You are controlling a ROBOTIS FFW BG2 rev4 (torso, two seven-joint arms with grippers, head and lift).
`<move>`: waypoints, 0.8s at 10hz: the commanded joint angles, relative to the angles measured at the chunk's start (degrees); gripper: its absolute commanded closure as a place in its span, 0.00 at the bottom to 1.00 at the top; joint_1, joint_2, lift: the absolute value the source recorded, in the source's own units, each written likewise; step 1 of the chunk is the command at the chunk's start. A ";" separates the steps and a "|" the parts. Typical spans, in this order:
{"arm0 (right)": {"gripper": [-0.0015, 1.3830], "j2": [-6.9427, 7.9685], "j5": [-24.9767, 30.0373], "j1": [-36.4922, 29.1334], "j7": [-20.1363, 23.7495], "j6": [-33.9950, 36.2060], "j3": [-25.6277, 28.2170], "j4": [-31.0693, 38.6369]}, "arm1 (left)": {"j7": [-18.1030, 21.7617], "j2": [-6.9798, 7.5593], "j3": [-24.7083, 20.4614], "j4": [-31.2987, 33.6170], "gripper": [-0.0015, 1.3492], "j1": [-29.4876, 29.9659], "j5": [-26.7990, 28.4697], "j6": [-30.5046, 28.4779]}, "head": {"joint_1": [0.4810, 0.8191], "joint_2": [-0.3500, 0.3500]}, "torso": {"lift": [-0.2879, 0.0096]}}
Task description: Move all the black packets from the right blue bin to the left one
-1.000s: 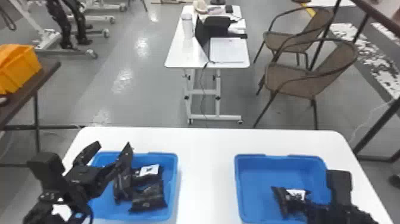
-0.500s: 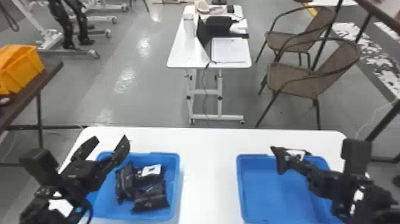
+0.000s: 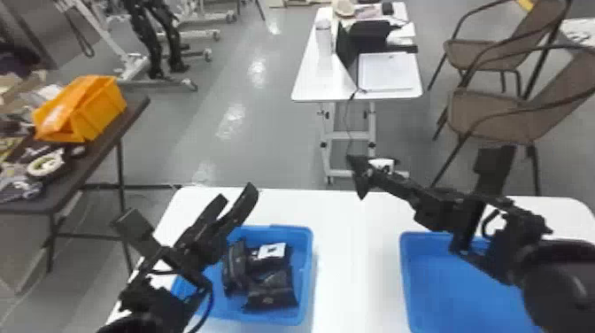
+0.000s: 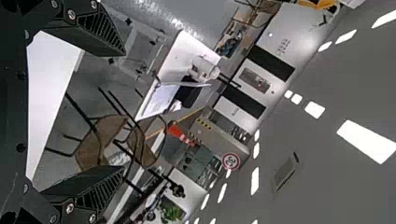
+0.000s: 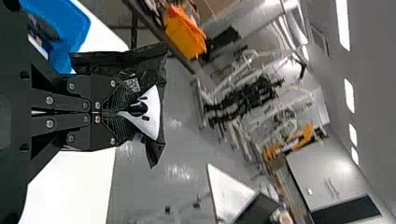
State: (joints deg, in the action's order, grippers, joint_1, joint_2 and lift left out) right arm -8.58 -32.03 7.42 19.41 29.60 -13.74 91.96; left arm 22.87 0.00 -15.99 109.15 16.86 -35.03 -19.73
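Right of centre in the head view, the right gripper (image 5: 113,112), clenched on a black packet (image 3: 362,177), has lifted leftward from the right bin (image 3: 460,292), so a transfer is underway. At lower left, the left gripper (image 3: 237,193), fingers spread (a likely obstacle), overhangs the left bin (image 3: 306,270), where other packets (image 3: 271,299) lie; an orange crate (image 3: 104,113) sits upper left
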 commanded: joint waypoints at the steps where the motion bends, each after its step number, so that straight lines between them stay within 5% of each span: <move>1: 0.93 -0.73 -3.48 5.06 0.89 -0.42 -7.36 -3.28 | -0.02 -0.15 1.76 -0.78 0.13 -0.77 -3.12 -1.63 | 0.63 0.84 | 0.97; 8: 0.93 -1.44 -9.72 12.80 5.64 3.10 -14.30 -9.16 | 0.07 -0.15 4.13 -1.57 0.13 -3.06 -2.24 -2.24 | 0.63 0.93 | 0.97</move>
State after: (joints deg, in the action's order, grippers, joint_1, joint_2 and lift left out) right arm -10.01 -41.89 19.49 25.04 32.66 -27.45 83.32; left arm 22.94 0.00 -12.27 107.59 14.07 -37.37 -21.97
